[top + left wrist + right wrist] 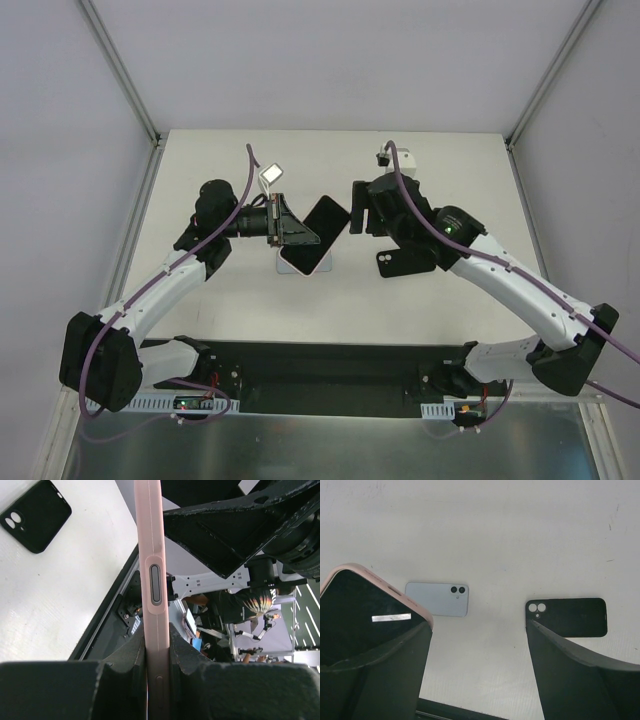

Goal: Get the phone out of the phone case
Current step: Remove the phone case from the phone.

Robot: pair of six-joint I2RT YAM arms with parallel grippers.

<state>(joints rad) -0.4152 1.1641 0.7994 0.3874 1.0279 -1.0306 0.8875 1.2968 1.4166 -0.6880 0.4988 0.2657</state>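
The phone in its pink case (312,243) is held off the table, dark screen up. My left gripper (288,232) is shut on it; in the left wrist view the pink case edge (152,580) with its side button runs up between my fingers (187,652). My right gripper (353,216) is open at the phone's far end. In the right wrist view the pink case corner (375,611) lies against the left finger (395,675), and nothing is between the jaws of that gripper (477,625).
A black empty phone case (405,262) lies on the table under my right arm; it also shows in the right wrist view (575,617) and the left wrist view (35,515). A light blue phone (437,599) lies face down under the held phone.
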